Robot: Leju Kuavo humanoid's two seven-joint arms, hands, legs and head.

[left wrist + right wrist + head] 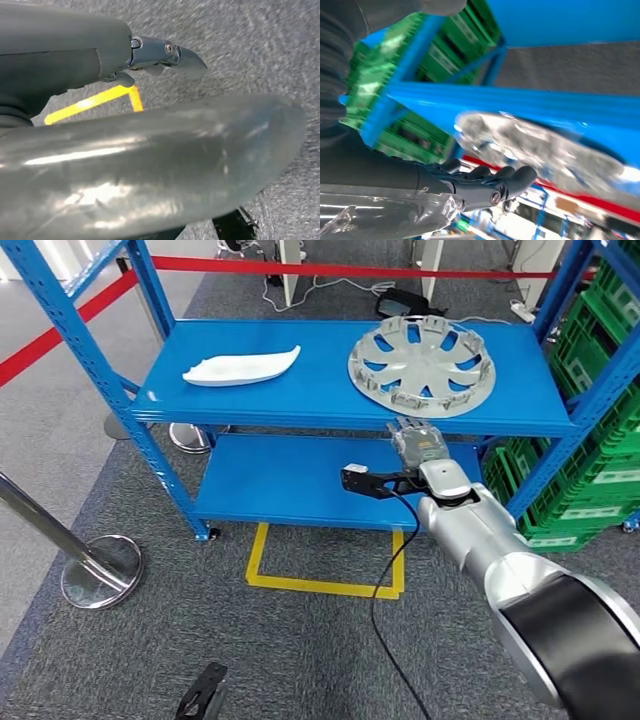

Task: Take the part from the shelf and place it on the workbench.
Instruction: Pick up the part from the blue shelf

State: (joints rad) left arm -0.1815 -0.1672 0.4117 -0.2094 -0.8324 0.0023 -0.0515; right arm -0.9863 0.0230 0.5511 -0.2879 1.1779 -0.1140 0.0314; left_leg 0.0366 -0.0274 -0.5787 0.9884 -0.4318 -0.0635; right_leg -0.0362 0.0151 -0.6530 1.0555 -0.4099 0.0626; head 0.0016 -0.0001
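Lying flat on top shelf (302, 390): silver multi-spoke hubcap (421, 366).

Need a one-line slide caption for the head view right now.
Right robot hand reaches toward the silver wheel cover on the blue shelf, not yet gripping.

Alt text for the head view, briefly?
The robot's silver right arm reaches its right hand to the front edge of a blue metal shelf, just below a round grey hubcap; a long white plastic part lies further left.
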